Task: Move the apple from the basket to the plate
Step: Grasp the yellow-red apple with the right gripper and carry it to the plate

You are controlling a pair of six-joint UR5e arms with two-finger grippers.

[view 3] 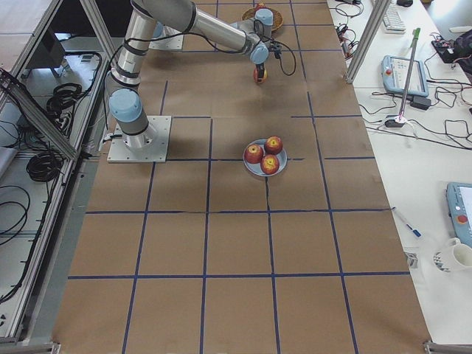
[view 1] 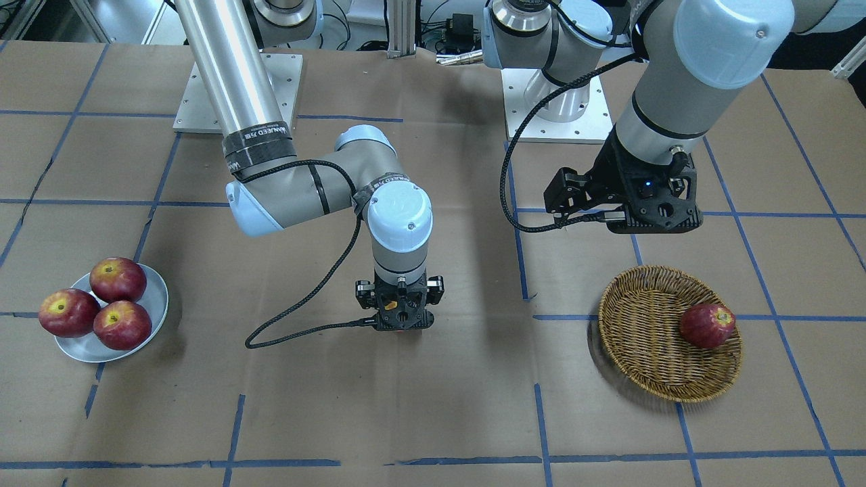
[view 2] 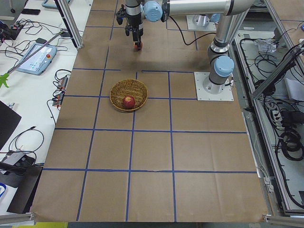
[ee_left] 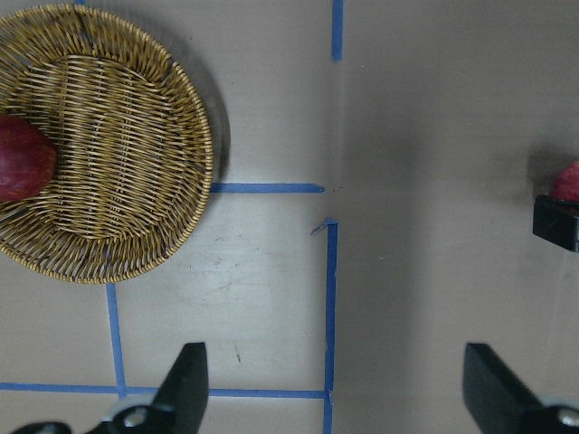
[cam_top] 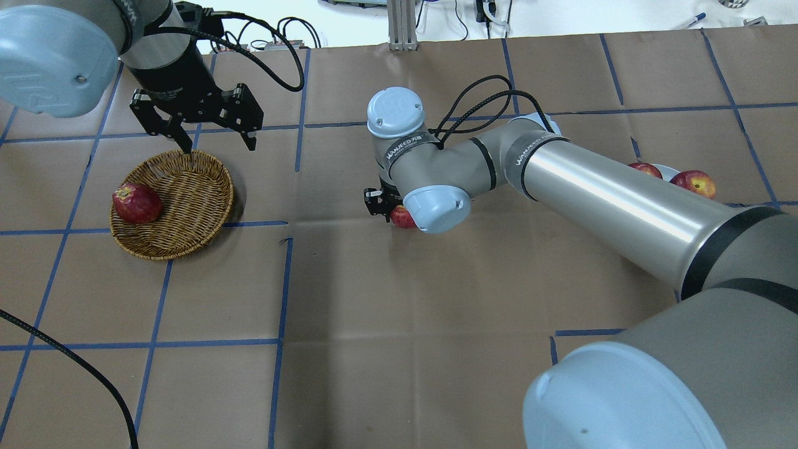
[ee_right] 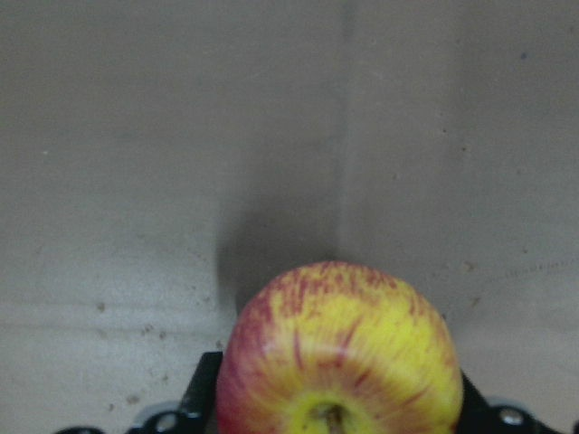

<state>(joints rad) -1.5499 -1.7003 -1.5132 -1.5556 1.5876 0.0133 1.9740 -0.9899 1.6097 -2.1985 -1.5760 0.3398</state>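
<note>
At mid-table [view 1: 433, 406], between basket and plate:

1. Apple [ee_right: 339, 353]: yellow with red streaks, stem up. It is between the fingers of the right end effector [view 1: 400, 312], which points straight down. It sits low over the brown paper cover, and the views do not show whether it touches the paper. It is well apart from both the basket and the plate.

2. Right end effector: its fingers are closing on the two sides of the apple. The right wrist view shows black finger parts at either flank of the fruit.

3. Basket [view 1: 643, 379]: round, shallow, woven wicker. It stands on the table on the robot's left side. Inside is one dark red apple [view 1: 707, 326], resting against the inner wall near the rim.

4. Left end effector [cam_top: 218, 140]: raised above the table, near the basket's rim on the side towards the robot's base. Its fingers [ee_left: 185, 384] are spread wide apart with nothing between them.

5. Plate [view 1: 81, 348]: small, round, silvery grey, on the table on the robot's right side. It holds three red apples [view 1: 118, 279] packed close together, one of them overhanging the rim.

6. Table cover: brown paper marked into squares by blue tape lines [view 1: 541, 419].
</note>
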